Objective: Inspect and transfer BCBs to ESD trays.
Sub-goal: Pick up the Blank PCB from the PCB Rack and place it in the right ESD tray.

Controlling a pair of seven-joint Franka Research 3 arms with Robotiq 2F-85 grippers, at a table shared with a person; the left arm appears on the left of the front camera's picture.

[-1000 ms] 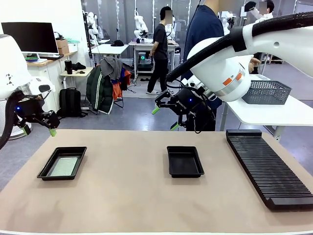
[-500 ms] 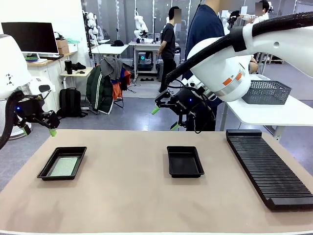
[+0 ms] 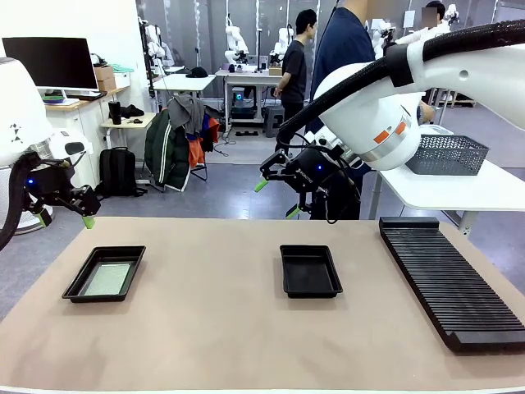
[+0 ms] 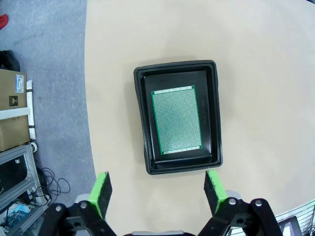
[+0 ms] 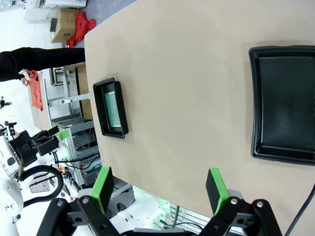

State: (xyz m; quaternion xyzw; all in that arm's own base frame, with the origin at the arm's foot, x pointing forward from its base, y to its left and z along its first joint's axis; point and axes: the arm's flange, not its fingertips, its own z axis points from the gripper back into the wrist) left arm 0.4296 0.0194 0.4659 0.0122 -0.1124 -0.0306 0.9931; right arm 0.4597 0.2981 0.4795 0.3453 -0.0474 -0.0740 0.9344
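Observation:
Two black ESD trays lie on the tan table. The left tray holds one green BCB flat on its floor. The middle tray has a bare black floor. My left gripper hovers open above the table's left edge, looking straight down on the left tray. My right gripper hangs open high above the far edge behind the middle tray, with nothing between its fingers.
A long black ribbed slotted rack lies along the table's right side. A grey mesh basket stands on a white side table at the far right. A person in dark blue stands behind the right arm.
Neither arm nor tray has moved. A person in the background has walked to the right.

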